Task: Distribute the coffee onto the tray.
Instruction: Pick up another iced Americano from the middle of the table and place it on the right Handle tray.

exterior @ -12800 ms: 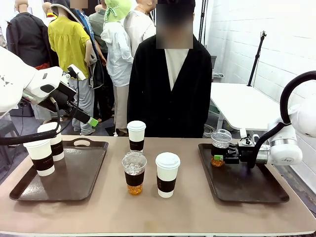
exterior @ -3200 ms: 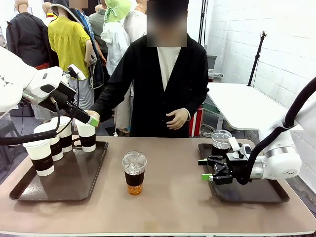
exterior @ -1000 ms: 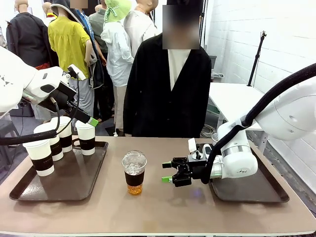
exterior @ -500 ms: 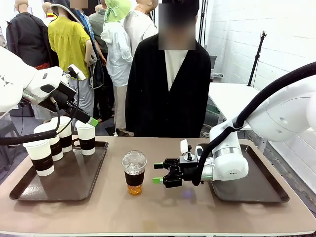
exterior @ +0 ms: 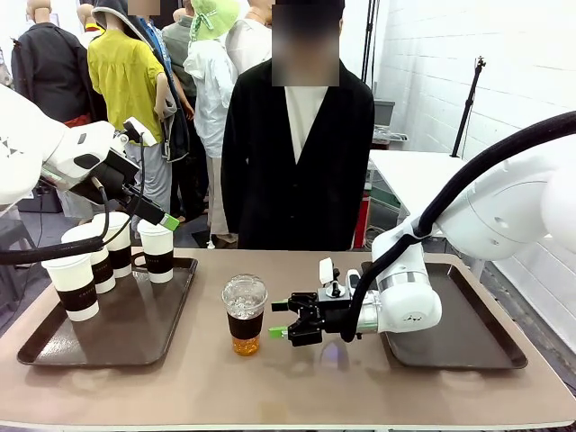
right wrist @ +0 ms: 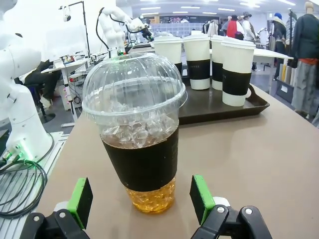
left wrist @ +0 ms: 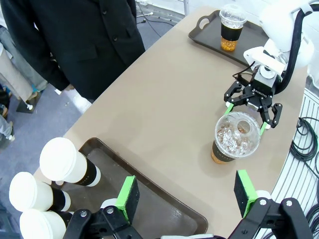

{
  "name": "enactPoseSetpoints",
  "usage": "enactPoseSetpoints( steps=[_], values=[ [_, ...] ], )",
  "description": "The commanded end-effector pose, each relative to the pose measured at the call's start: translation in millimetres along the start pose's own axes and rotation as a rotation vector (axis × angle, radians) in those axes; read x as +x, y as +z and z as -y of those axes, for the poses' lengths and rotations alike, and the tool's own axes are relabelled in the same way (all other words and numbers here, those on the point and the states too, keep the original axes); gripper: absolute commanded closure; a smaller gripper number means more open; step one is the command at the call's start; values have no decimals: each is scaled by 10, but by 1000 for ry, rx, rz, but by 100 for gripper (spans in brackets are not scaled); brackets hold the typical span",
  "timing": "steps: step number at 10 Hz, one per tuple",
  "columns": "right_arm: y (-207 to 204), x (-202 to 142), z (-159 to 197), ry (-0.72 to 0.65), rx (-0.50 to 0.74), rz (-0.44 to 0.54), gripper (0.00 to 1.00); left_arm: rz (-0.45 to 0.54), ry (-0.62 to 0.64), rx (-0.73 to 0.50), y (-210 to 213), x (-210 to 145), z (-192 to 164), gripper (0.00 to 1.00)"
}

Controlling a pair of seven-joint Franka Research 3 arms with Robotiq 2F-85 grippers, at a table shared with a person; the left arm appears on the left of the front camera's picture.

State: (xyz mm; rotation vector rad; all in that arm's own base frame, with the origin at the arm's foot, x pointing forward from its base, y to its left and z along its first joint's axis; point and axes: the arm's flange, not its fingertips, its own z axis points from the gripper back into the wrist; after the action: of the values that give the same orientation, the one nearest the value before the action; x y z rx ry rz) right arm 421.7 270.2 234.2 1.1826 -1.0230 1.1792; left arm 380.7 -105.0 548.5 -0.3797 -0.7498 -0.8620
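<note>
The right hand (exterior: 281, 319) is level with the bench (exterior: 297, 382), fingers spread wide and holding nothing, just beside the iced cup (exterior: 245, 314) that stands alone mid-bench between the two trays. To do this step well, the fingers should slide on until the dark sleeve sits squarely between the green pads (right wrist: 82, 201), then close gently: the cup is thin clear plastic and would likely buckle or pop its domed lid if squeezed hard. The sleeve looks like the best place to grip, being papery and less slippery than the bare, possibly wet wall below it. Ice and amber drink make it top-heavy, so it should be lifted upright and slowly. The left hand (left wrist: 184, 195) hangs open and empty over the left tray (exterior: 153, 337), where white paper cups (exterior: 157, 250) with flat lids stand. A second iced cup (left wrist: 232, 27) sits on the right tray (exterior: 468, 337).
</note>
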Motion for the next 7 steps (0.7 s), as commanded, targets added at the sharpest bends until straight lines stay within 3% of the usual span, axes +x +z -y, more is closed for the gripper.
enactPoseSetpoints(
  steps=[1, 7],
  values=[
    [-141, -35, 39, 21, -35, 20, 0, 0, 5, -8, 2, -14, -15, 0],
    [-330, -45, 44, 37, -49, 28, 0, 0, 5, -8, 2, -14, -15, 0]
  ],
)
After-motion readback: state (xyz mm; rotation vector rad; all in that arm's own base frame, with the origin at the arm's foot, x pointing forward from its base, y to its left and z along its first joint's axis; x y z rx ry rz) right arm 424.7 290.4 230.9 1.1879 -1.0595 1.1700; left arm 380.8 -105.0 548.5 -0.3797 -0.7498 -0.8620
